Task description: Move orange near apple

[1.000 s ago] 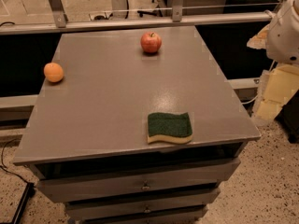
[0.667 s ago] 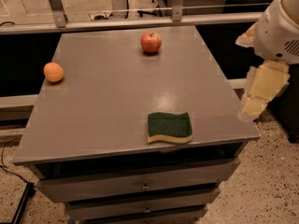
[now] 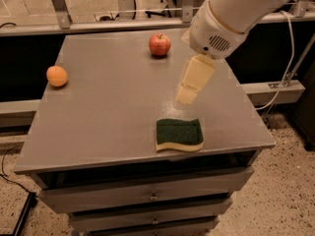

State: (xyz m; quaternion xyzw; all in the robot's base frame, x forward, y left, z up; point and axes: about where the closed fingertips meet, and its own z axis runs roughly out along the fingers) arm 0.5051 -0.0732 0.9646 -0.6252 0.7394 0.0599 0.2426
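Item 1. Orange point(image 3: 57, 76): is sitting near the left edge of the grey tabletop point(image 3: 108, 107), about midway back. Nothing is touching it.

Item 2. Apple point(image 3: 159, 44): red with yellowish streaks, is standing stem up near the far edge of the top, right of centre. It is lying well apart from the orange.

Item 3. Gripper point(image 3: 187, 96): cream-coloured, is hanging tip down and tilted to the left over the right half of the top, between the apple and the sponge. It is holding nothing and is well apart from the orange. Whether its fingers are apart or together cannot be told.

Item 4. Robot arm point(image 3: 224, 21): a white housing is reaching in from the upper right and is carrying the gripper.

Item 5. Sponge point(image 3: 179, 134): green scouring face up, yellow underside, is lying flat near the front edge, right of centre.

Item 6. Drawers point(image 3: 152, 196): are stacked below the top, closed.
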